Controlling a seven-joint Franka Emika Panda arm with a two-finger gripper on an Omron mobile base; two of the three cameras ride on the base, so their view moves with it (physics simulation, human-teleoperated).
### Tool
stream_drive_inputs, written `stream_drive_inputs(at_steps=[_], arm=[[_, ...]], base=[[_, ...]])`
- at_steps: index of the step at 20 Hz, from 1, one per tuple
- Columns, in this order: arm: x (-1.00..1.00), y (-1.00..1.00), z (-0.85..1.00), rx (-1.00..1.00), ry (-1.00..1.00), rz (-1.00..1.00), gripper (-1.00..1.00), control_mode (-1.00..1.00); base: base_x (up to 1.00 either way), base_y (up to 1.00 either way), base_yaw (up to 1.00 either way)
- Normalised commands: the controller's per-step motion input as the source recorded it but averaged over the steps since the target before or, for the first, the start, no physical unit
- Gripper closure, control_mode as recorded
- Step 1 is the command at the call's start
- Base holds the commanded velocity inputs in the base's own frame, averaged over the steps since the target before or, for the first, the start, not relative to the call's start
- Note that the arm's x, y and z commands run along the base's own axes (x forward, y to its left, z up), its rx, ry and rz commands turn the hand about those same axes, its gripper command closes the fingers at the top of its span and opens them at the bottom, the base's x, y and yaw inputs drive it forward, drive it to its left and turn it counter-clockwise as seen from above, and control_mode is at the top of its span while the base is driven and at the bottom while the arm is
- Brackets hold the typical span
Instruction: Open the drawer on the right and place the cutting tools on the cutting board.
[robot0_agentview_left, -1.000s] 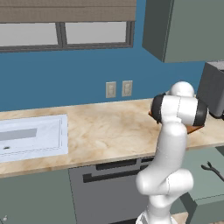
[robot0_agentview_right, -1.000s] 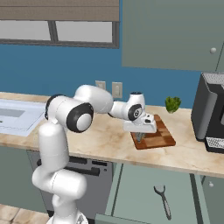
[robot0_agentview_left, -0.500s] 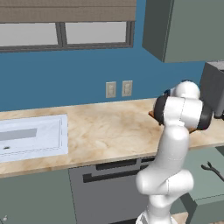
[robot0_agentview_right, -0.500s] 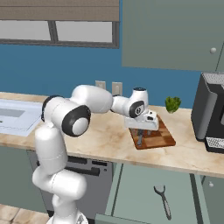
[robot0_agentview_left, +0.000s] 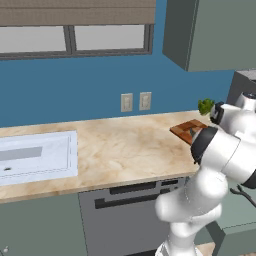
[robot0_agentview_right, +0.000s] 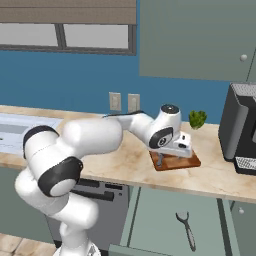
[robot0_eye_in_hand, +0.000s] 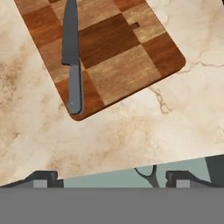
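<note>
Near the checkered cutting board (robot0_eye_in_hand: 105, 52) we see a small green plant (robot0_agentview_right: 197, 119) and a black appliance (robot0_agentview_right: 241, 130). A knife (robot0_eye_in_hand: 71, 57), dark grey blade, lighter grey handle, lies on the board. The gripper (robot0_eye_in_hand: 111, 178) hovers open above. Scissors-like tool (robot0_agentview_right: 185, 229) lies in the open drawer (robot0_agentview_right: 175, 225).

The white arm rises from its base, bends at a dark elbow joint and reaches forward and to its right, ending in a wrist turned downward. The gripper (robot0_agentview_right: 161, 161) hangs below the white hand with its fingers pointing straight down, and in the right base view the knife's handle shows under the hand. In the hand view the two fingertips (robot0_eye_in_hand: 43, 177) stand far apart at the bottom edge (as wide as they seem to go), with nothing between them: the jaws are spread and empty.
</note>
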Motion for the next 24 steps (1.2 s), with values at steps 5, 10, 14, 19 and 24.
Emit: stream_drive_inputs(at_steps=[5, 10, 14, 19, 24], arm=[[-1.00, 0.00, -0.02, -0.03, -0.11, 0.00, -1.00, -1.00], [-0.97, -0.01, -0.19, -0.06, -0.02, 0.00, -1.00, -1.00], [-0.59, -0.02, -0.60, -0.09, 0.07, 0.00, -1.00, -1.00], [-0.23, -0.12, -0.69, -0.04, 0.13, 0.00, -1.00, -1.00], [0.00, -0.30, -0.48, 0.00, 0.09, 0.00, -1.00, -1.00]], base=[[0.00, 0.00, 0.00], [0.00, 0.00, 0.00], [0.00, 0.00, 0.00], [0.00, 0.00, 0.00], [0.00, 0.00, 0.00]])
